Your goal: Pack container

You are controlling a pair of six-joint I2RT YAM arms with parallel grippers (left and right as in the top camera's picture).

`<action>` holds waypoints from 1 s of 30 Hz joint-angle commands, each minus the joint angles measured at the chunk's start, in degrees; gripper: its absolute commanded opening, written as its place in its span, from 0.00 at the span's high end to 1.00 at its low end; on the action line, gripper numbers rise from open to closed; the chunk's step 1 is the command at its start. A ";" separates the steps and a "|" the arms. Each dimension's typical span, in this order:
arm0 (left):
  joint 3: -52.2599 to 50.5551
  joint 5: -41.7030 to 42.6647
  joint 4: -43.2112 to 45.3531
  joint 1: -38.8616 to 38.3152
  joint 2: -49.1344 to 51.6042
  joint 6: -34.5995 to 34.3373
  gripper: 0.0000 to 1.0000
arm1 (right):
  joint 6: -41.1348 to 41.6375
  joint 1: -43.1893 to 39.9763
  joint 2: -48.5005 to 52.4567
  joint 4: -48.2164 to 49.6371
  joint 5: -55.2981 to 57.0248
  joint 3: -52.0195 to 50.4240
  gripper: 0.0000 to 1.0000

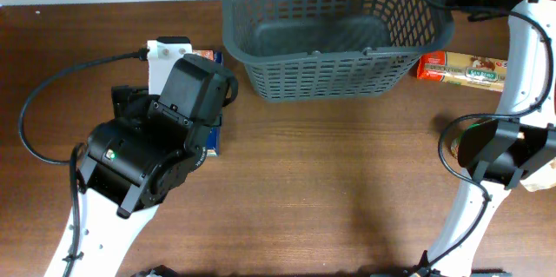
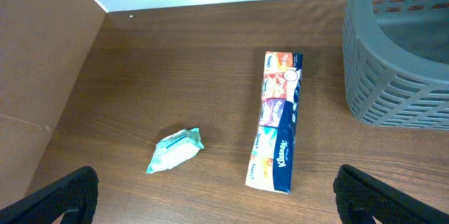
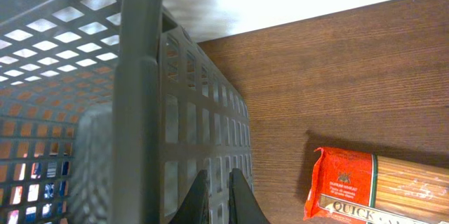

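At the near left of the brown table (image 1: 330, 181), the left gripper (image 2: 217, 199) hangs with its jaws spread wide and nothing between them; only the two dark fingertips (image 2: 52, 196) show at the bottom corners of its wrist view. Just beyond them a small pale blue-green packet (image 2: 175, 150) lies flat, its print too small to read. Beside it to the right is a long tissue pack (image 2: 277, 122), with "Kleenex" in white on its blue near end and orange and purple panels further along.

Farther back on the right lies a red and orange pasta pack (image 3: 372, 185), its label beginning "QUICK"; the rest is cut off. It lies just beside the container's right near corner.

The container (image 1: 330, 77) stands upright at the far edge of the table, right of centre: dark grey plastic, lattice-slotted sides, a thick rolled rim and a solid floor. The right gripper (image 3: 219, 196) sits close against its right outer wall, jaws drawn together with nothing seen between them.
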 commanded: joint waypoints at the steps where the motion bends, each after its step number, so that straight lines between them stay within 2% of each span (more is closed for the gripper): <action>1: 0.76 -0.02 -0.24 0.28 -0.33 0.46 0.01 | -0.55 0.33 0.68 0.22 -1.16 -0.17 0.96; 23: 0.76 -0.04 -0.09 0.28 -0.33 0.46 0.01 | -0.55 3.52 0.68 0.31 -1.09 -0.17 0.95; 24: 0.76 -0.04 -0.11 0.28 -0.33 0.46 0.01 | -0.52 3.48 0.68 0.31 -0.85 -0.17 0.87; 25: 0.76 -0.02 -0.13 0.28 -0.33 0.46 0.01 | -0.52 3.45 0.68 0.31 -0.63 -0.17 0.73; 26: 0.76 -0.04 -0.15 0.28 -0.33 0.46 0.01 | -0.52 3.41 0.68 0.31 -0.24 -0.15 0.49; 27: 0.76 -0.02 -0.26 0.28 -0.33 0.44 0.01 | -0.52 3.41 0.68 0.31 -0.02 -0.15 0.39; 29: 0.76 -0.04 -0.52 0.28 -0.33 0.46 0.01 | -0.52 3.34 0.66 0.31 -0.02 -0.11 0.34; 30: 0.76 -0.04 -0.68 0.28 -0.33 0.46 0.01 | -0.52 3.17 0.61 0.31 -0.04 -0.11 0.27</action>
